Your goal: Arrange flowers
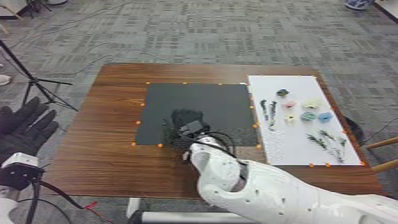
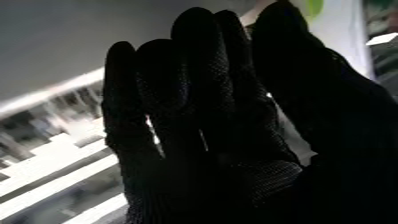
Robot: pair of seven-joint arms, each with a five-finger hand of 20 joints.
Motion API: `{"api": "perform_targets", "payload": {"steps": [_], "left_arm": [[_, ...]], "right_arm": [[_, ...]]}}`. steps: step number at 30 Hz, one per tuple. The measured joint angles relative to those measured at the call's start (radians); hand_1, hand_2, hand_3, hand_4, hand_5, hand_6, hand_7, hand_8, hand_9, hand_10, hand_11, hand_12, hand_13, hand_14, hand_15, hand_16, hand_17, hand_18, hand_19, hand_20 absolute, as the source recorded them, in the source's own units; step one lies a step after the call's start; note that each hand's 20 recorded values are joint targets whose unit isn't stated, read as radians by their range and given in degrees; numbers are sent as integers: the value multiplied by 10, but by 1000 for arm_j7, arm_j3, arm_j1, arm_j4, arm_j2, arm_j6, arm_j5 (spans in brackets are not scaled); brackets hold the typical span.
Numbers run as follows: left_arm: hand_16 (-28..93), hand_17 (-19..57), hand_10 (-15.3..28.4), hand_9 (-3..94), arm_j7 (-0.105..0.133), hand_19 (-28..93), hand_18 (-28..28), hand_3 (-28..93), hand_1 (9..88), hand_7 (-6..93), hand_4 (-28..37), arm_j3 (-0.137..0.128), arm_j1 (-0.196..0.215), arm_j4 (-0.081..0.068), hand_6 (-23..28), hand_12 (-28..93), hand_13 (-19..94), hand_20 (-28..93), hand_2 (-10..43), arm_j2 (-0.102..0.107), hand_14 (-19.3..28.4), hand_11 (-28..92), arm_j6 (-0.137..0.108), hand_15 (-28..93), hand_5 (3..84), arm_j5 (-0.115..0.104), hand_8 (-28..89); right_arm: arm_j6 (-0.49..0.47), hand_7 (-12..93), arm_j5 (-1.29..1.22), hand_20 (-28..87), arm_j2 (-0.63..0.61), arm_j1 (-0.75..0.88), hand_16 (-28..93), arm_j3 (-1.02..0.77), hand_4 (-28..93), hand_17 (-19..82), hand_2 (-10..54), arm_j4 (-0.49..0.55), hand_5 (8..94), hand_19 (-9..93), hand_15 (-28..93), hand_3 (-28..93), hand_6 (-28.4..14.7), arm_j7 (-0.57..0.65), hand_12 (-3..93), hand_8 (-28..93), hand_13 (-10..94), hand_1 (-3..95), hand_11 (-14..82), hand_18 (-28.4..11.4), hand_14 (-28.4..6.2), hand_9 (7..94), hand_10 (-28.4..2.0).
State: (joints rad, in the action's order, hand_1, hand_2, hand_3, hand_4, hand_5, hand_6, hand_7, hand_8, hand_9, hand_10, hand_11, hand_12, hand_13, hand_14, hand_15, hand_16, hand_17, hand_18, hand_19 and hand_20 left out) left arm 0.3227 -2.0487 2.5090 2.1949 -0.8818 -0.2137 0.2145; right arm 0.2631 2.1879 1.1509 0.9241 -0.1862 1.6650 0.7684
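The right robot hand (image 1: 188, 120) is over the black mat (image 1: 200, 95) on the bench (image 1: 89, 167), its fingers partly curled. The left robot hand (image 1: 25, 125) is beside the bench, released, fingers extended. On the white sheet (image 1: 289, 152), to the right of the mat, lie pink (image 1: 289, 104), cream (image 1: 311, 105), yellow (image 1: 290, 119), teal (image 1: 307, 116) and blue flowers (image 1: 324, 117), with green sprigs (image 1: 320, 141) near them.

gray patterned carpet (image 1: 204, 32), black tripod stand (image 1: 32, 79)
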Motion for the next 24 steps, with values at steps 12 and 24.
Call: {"api": "perform_targets", "payload": {"steps": [12, 24], "left_arm": [[11, -27, 123, 315, -1, 135, 108, 687, 268, 73, -272, 11, -7, -5, 75, 138, 212, 116, 120, 4, 136, 102, 0, 163, 386, -5, -63], [13, -28, 125, 312, -1, 137, 110, 681, 271, 72, -267, 22, -7, -5, 76, 138, 211, 115, 120, 9, 139, 100, 0, 161, 383, -13, -62]], "right_arm": [[15, 435, 151, 258, -2, -20, 308, 69, -283, 249, -95, -36, 578, 749, 733, 784, -62, -28, 394, -154, 560, 451, 468, -284, -198, 674, -172], [-90, 378, 129, 246, 11, -42, 268, 78, -283, 237, -95, -29, 591, 733, 669, 780, -63, -44, 209, -135, 593, 428, 274, -280, -173, 734, -165]]}}
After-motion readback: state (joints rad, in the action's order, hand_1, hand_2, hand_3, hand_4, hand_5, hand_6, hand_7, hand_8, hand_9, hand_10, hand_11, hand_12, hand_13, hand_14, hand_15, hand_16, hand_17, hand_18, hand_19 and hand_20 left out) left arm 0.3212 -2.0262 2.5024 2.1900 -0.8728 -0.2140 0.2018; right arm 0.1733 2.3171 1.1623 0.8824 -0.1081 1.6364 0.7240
